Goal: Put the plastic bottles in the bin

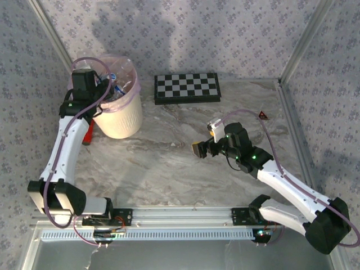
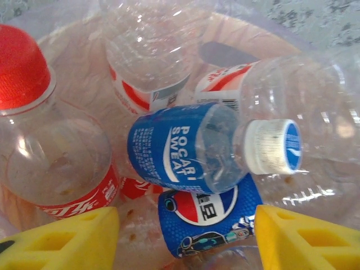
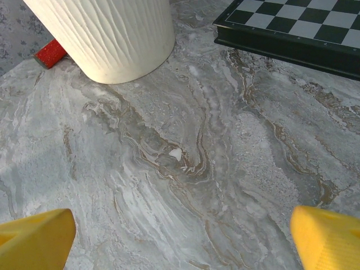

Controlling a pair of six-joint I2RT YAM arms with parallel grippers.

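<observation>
The bin [image 1: 121, 121] stands at the back left, a cream ribbed bucket [image 3: 112, 34] with a pink liner. Several plastic bottles [image 1: 115, 85] lie inside it. My left gripper [image 1: 107, 90] hangs over its mouth. In the left wrist view a blue-labelled bottle with a white cap [image 2: 185, 149] lies across a blue Pepsi bottle [image 2: 208, 216], beside a red-capped bottle [image 2: 50, 157]. My left gripper [image 2: 185, 239] is open, its yellow fingers [image 2: 67, 239] standing either side of the Pepsi bottle without gripping it. My right gripper [image 1: 206, 136] is open over bare table [image 3: 183, 239].
A black-and-white chequered board [image 1: 187, 88] lies at the back centre [image 3: 292, 22]. A red cylinder [image 1: 88, 134] lies by the bin's left side [image 3: 50, 53]. A small red item [image 1: 262, 115] sits near the right wall. Patterned walls close in the marble tabletop [image 1: 169, 163].
</observation>
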